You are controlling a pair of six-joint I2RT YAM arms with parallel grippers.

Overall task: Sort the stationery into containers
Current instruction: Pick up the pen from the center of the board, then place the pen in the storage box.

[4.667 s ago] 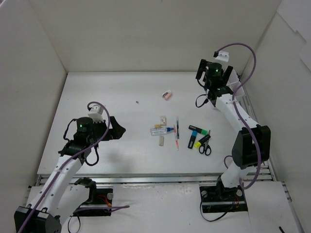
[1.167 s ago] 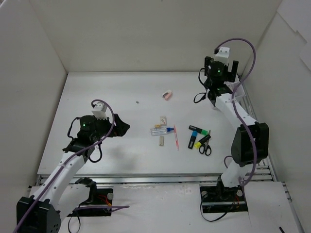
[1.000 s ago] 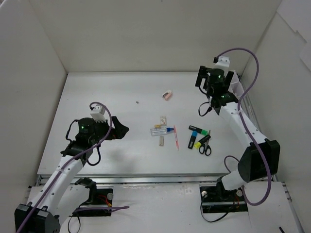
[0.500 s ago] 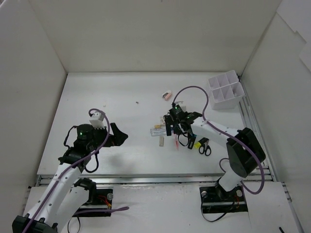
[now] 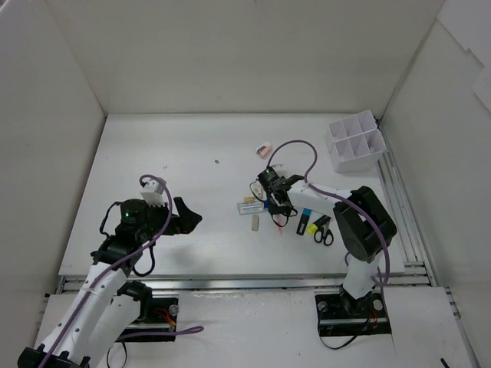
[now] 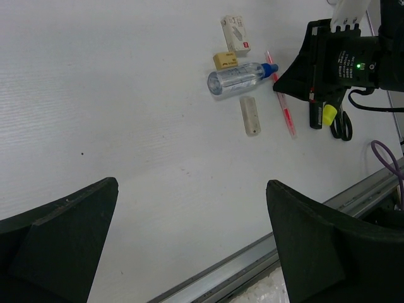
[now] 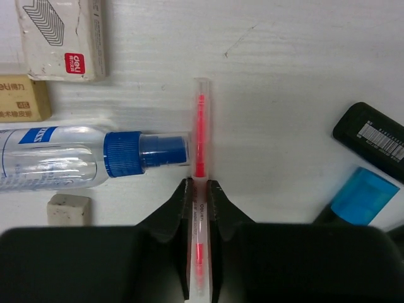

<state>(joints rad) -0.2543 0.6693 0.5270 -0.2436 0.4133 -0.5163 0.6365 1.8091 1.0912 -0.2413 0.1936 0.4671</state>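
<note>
Right wrist view: right claw (image 7: 201, 189) clamped on the thin red pen (image 7: 199, 132), which lies on the table (image 7: 284, 57) beside the blue-capped tube (image 7: 63, 154).
Left claw (image 6: 189, 208): spread wide, holding nothing.
Organiser box (image 5: 354, 142): far right corner of the table, nothing visible inside.
Remaining: probably nearly everything, since the markers (image 5: 304, 221), scissors (image 5: 324, 231) and erasers (image 5: 264, 150) are unsorted.

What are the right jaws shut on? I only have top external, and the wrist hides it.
Observer: The red pen. The right wrist view shows the right jaws pinching its barrel, with the pen flat on the table.
Operator: Anything crowding it?
Observer: The spray bottle lies crosswise, its blue nozzle end right against the pen's side.
Operator: Left jaws?
Observer: Open. The left wrist view shows only bare table between the fingers.
</note>
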